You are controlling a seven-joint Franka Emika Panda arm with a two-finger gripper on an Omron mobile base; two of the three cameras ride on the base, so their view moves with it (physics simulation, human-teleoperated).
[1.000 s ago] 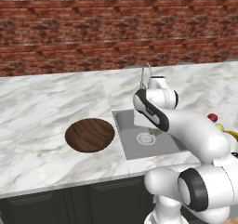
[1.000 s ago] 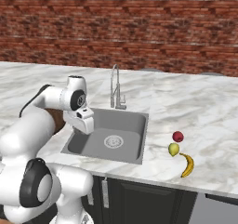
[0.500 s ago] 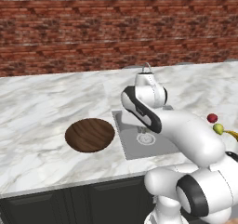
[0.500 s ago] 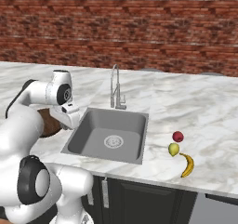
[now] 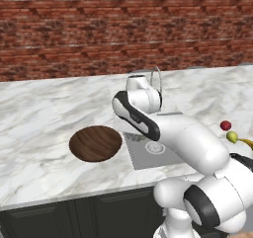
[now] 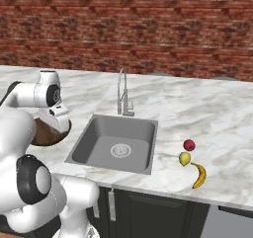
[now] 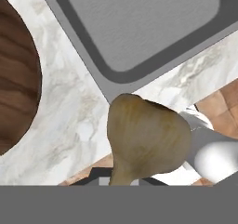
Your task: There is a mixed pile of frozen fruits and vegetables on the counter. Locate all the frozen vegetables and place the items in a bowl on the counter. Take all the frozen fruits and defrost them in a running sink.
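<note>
Marble table (image 6: 207, 108) underneath, the gripper (image 7: 124, 183) is clutching the pale beige lump (image 7: 146, 137), bowl (image 7: 16, 79) waiting at nine o'clock.

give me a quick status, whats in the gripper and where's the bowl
Gripper shut on pale beige lump, over counter between sink and bowl. Nothing blocking the bowl.
</note>
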